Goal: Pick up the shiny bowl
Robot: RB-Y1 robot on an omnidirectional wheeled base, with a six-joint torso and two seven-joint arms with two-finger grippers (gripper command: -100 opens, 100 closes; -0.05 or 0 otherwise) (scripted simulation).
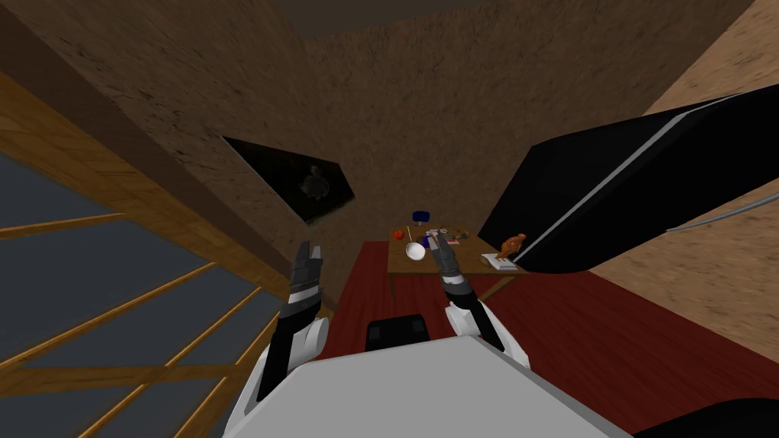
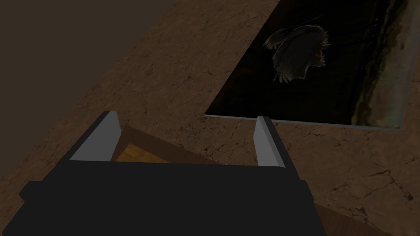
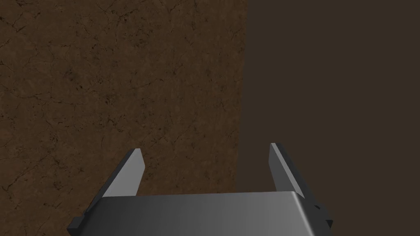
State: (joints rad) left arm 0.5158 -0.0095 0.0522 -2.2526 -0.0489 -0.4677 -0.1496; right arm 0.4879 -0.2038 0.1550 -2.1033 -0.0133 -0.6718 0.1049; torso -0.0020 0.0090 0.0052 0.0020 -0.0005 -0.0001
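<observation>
Bowl (image 1: 415, 251) sits mouth-up on table (image 1: 472, 255).

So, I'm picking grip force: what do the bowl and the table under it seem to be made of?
The bowl is drawn plain white with a bright, even face; that could be glazed ceramic or polished metal, and no reflection settles it. The table looks like wood: flat brown top and legs, matte, though no grain shows.

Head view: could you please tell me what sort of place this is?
Probably a room in a house: a small brown wooden table holding a round white bowl, a dark red wooden floor, a dark wall picture.
</observation>
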